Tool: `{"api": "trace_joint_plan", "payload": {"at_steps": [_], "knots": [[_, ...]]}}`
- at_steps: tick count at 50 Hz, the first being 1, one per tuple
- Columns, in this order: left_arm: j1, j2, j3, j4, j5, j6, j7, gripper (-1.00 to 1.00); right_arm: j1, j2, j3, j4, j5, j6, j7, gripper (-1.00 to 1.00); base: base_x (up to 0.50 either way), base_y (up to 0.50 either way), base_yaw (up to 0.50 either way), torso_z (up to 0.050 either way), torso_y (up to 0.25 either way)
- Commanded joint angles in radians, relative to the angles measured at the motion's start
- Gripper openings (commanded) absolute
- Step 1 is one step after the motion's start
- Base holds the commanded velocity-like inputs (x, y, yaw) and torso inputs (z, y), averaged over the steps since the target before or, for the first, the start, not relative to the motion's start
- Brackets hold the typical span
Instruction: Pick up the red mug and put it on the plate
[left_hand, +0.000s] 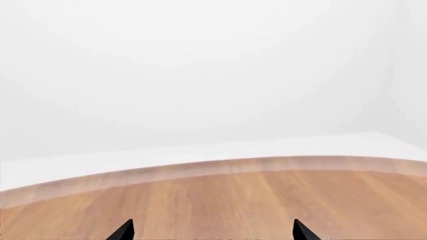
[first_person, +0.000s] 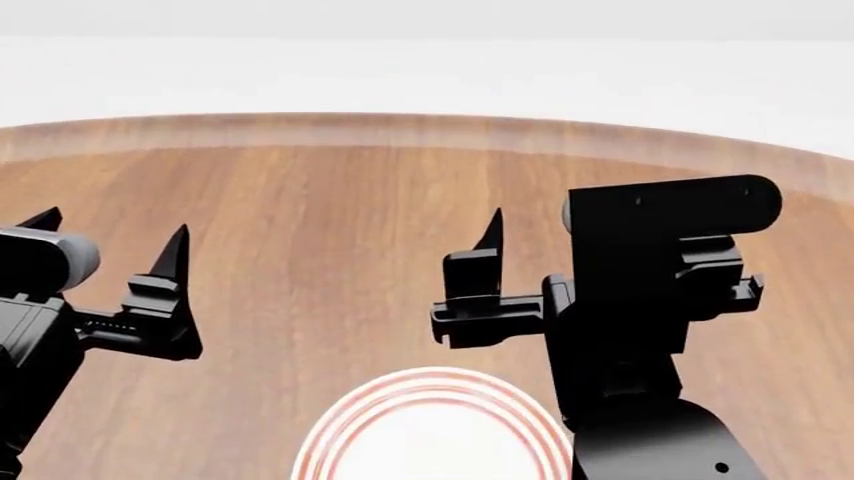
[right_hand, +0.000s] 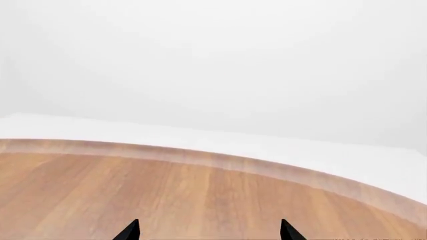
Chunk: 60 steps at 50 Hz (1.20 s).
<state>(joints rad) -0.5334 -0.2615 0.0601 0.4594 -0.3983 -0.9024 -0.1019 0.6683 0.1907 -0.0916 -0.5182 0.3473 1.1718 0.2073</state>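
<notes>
The plate (first_person: 400, 388), white with red rings round its rim, lies on the wooden table at the near edge of the head view. It is cut off by the frame and partly covered by my right arm. The red mug is not in any view. My left gripper (first_person: 111, 232) is open and empty above the table, left of the plate. Its two black fingertips (left_hand: 124, 231) show wide apart in the left wrist view. My right gripper (first_person: 534, 240) is open and empty, just beyond the plate. Its fingertips (right_hand: 131, 232) stand wide apart over bare wood.
The round wooden table (first_person: 320, 190) has a pale rim, and its far edge (first_person: 400, 128) curves across the head view. Beyond it is white floor and wall. Both wrist views show only bare tabletop (left_hand: 227, 200) (right_hand: 167, 190) and the far edge.
</notes>
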Motion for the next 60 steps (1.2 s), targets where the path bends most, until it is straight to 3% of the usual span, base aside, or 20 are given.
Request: {"api": "trace_joint_plan", "payload": {"at_steps": [1, 12, 20, 35, 60], "knots": [[0.001, 0.003, -0.009, -0.018, 0.000, 0.002, -0.016, 1.00, -0.001, 0.002, -0.001, 0.004, 0.005, -0.002, 0.007, 1.00, 0.00, 0.00, 0.00, 0.000, 0.000], [0.082, 0.066, -0.175, -0.170, 0.077, 0.071, -0.206, 1.00, -0.006, 0.006, -0.005, 0.018, 0.007, -0.013, 0.011, 1.00, 0.00, 0.00, 0.00, 0.000, 0.000], [0.194, 0.076, -0.225, -0.252, 0.090, 0.219, -0.195, 1.00, -0.011, 0.011, -0.011, 0.034, 0.007, -0.031, 0.008, 1.00, 0.00, 0.00, 0.00, 0.000, 0.000], [0.289, 0.097, -0.291, -0.308, 0.063, 0.325, -0.184, 1.00, -0.020, 0.014, -0.025, 0.057, 0.009, -0.052, 0.010, 1.00, 0.00, 0.00, 0.00, 0.000, 0.000], [0.323, 0.098, -0.363, -0.435, 0.038, 0.429, -0.190, 1.00, -0.029, 0.020, -0.031, 0.080, 0.017, -0.069, 0.017, 1.00, 0.00, 0.00, 0.00, 0.000, 0.000]]}}
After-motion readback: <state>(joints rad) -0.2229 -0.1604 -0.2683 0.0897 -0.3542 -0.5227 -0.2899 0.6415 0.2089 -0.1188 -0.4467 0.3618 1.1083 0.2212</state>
